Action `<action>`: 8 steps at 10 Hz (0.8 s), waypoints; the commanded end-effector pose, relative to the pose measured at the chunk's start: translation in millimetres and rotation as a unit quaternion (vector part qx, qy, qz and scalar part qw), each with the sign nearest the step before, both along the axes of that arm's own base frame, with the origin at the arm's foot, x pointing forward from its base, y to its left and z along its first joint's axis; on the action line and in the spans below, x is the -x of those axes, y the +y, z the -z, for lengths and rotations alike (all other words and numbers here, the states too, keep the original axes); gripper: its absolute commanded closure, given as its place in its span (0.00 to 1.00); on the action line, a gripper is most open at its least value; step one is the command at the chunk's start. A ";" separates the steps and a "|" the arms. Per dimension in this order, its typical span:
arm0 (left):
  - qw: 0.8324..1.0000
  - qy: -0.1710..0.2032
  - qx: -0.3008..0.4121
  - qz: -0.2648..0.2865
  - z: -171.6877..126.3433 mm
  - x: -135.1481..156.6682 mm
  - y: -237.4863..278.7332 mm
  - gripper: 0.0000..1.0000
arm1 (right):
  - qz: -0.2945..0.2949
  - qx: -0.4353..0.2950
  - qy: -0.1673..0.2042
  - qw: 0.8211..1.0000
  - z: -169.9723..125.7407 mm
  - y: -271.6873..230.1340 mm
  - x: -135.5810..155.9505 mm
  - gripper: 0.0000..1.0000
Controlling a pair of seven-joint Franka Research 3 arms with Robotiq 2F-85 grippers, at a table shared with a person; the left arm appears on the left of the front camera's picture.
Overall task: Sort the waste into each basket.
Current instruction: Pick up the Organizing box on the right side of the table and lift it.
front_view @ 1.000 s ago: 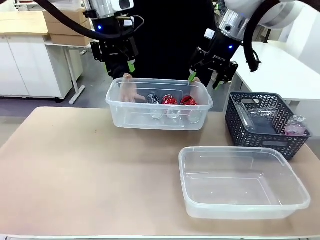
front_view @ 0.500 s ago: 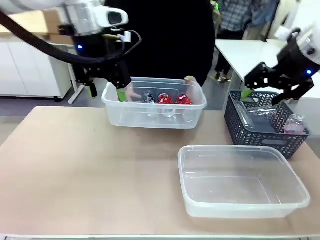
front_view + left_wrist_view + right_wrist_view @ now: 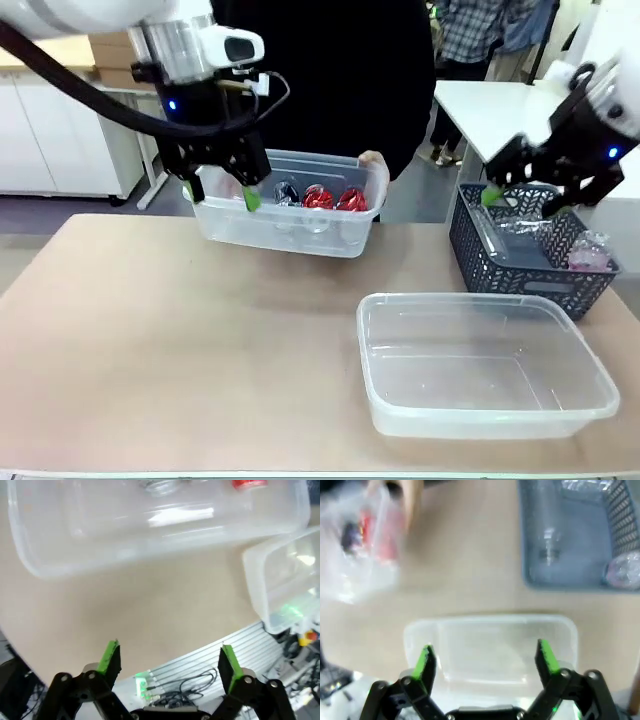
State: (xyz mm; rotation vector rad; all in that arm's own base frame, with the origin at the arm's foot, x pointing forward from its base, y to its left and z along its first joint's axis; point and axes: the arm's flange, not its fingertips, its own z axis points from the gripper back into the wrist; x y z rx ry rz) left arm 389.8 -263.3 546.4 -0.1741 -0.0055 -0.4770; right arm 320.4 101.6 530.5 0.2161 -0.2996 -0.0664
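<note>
Left gripper [image 3: 218, 192]: pads spread wide, nothing between them, hanging just in front of far tub's [image 3: 290, 235] left end. Right gripper [image 3: 520, 200]: likewise wide and empty, poised above grey lattice basket [image 3: 520, 270], off to robot's right.

Waste mostly in far tub: two red cans [image 3: 318, 197], one darker can [image 3: 287, 190] beside them, clear bottle shapes lower down, hard to make out. Person's hand [image 3: 371, 160] on that tub's far right rim, probably steadying or moving it.

More clear plastic in grey lattice basket, one piece pinkish [image 3: 592, 250].

Near tub [image 3: 480, 418] bare, close to robot's edge of table [image 3: 150, 330], presumably the source tub, now emptied.

Wide pads on both sides: nothing held, sorting already evident.
</note>
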 end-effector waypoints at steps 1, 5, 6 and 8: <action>1.000 0.015 -0.002 0.005 32.4 3.1 -48.4 0.00 | -0.111 0.075 0.062 0.989 28.7 -41.4 32.1 0.00; 0.994 0.091 0.007 -0.051 74.4 38.6 -132.5 0.00 | -0.137 0.062 0.101 0.983 27.3 -50.8 32.2 0.00; 0.997 0.062 -0.013 -0.036 77.6 37.1 -111.4 0.00 | -0.137 0.062 0.101 0.983 27.3 -50.8 32.2 0.00; 0.997 0.062 -0.013 -0.036 77.6 37.1 -111.4 0.00 | -0.137 0.062 0.101 0.983 27.3 -50.8 32.2 0.00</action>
